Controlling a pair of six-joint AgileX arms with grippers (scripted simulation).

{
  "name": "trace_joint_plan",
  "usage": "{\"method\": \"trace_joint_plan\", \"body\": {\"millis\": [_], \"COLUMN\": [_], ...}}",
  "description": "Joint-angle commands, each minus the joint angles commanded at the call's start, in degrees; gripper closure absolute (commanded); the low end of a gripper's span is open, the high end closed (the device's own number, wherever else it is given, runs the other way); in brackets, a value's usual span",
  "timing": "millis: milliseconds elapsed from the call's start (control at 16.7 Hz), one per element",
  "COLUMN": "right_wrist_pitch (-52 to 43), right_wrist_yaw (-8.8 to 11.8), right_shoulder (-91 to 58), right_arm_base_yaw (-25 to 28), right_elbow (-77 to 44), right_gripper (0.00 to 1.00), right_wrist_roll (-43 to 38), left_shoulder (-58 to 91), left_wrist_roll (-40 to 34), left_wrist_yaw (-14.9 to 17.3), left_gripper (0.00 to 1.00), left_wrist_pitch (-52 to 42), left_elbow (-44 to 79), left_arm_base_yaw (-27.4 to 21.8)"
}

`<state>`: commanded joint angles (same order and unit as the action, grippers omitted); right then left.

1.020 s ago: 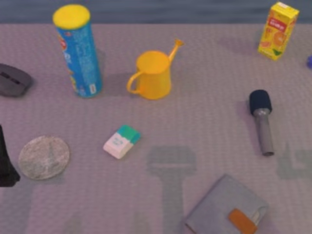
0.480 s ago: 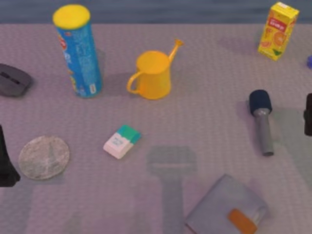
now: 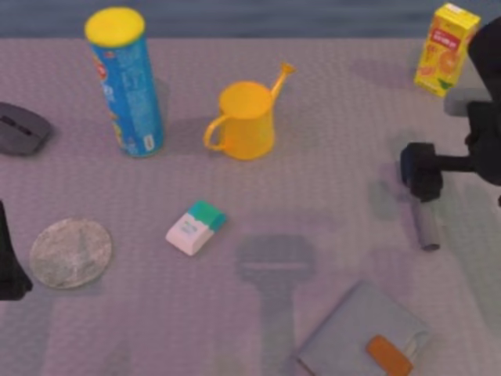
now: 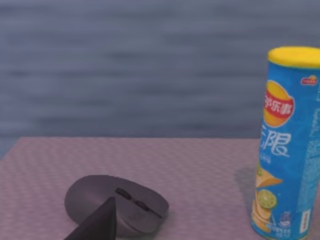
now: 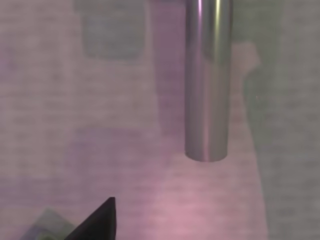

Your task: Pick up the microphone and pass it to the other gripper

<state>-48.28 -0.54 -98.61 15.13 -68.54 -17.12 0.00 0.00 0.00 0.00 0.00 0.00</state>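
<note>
right arm: black, bulky | end effector: black | finger: black, pointed

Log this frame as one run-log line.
phase: approach | right end effector: over microphone head end, no grasp visible | microphone: lying on table | left end effector: parked at left edge

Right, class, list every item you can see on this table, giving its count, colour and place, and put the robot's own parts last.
Microphone: one, navy head, grey handle, lying at the table's right, partly under the right gripper.
Crisp can: one, blue with yellow lid, upright at back left.
Watering can: one, yellow, back centre.
Juice carton: one, yellow, back right.
Computer mouse: one, dark grey, left edge.
Round plate: one, grey, front left.
Small box: one, white and teal, centre.
Wallet: one, grey with an orange tab, front right.
Table: one, mauve.
Right gripper: black, above the microphone.
Left gripper: black, parked at the left edge.
</note>
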Motion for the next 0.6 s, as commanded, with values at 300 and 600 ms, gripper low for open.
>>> {"method": "trace_joint_plan", "body": {"millis": [300, 600], "right_wrist_pitch": [-4.1, -4.0], "right_wrist_yaw": [0.0, 0.0], "right_shoulder": [-8.5, -8.4], "right_arm_base_yaw": [1.5, 1.2], "right_elbow": [-6.8, -6.7], "right_gripper": [0.0, 0.0], "right_wrist_roll": [-1.5, -1.5], "left_shoulder": [0.0, 0.0], "left_wrist_roll": [0.0, 0.0], "left_wrist_yaw": [0.0, 0.0], "left_gripper": [0.0, 0.0], "left_wrist_pitch": [0.0, 0.0], "left_elbow": [0.0, 0.0], "left_arm_base_yaw": [0.0, 0.0]}}
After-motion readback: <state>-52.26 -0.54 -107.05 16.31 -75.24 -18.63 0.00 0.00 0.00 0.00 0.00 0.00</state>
